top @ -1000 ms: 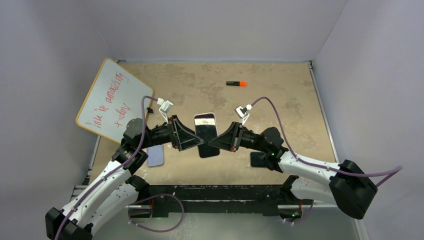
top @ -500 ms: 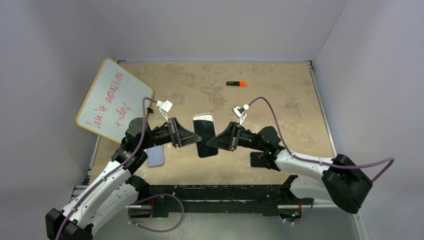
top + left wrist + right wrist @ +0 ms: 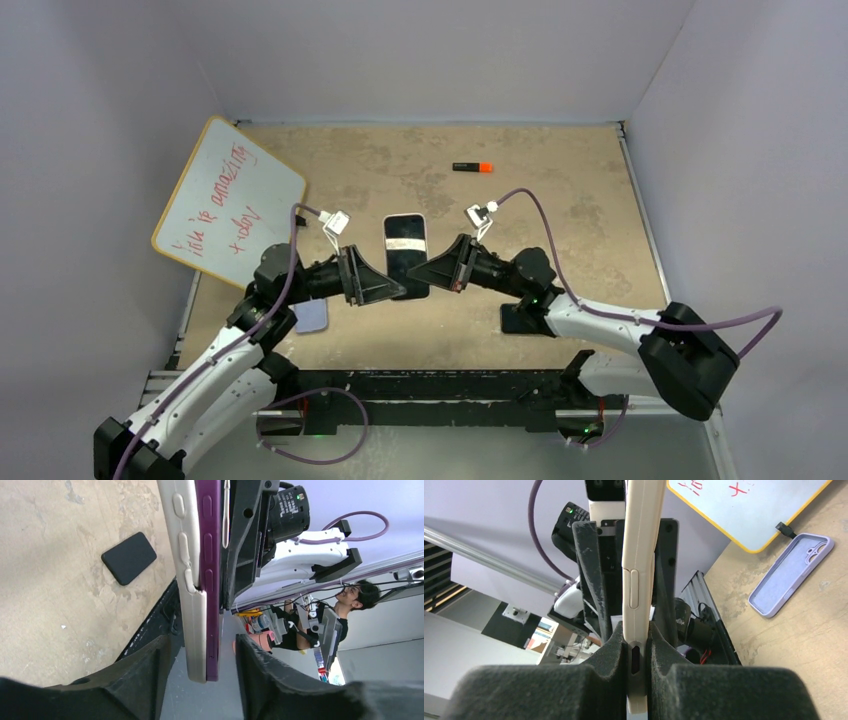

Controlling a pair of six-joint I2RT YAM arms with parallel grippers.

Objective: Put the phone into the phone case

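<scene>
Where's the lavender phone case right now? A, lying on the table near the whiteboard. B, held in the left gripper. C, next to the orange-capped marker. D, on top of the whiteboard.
A: the right wrist view shows the lavender case lying flat on the table, just off a corner of the whiteboard.

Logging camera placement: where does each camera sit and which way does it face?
Top external: above and behind, looking down on the table; both arms show.
Left wrist: faces the right arm; the open left hand flanks the phone.
Right wrist: faces the left arm; the right hand clamps the phone.
All three share the phone.
</scene>
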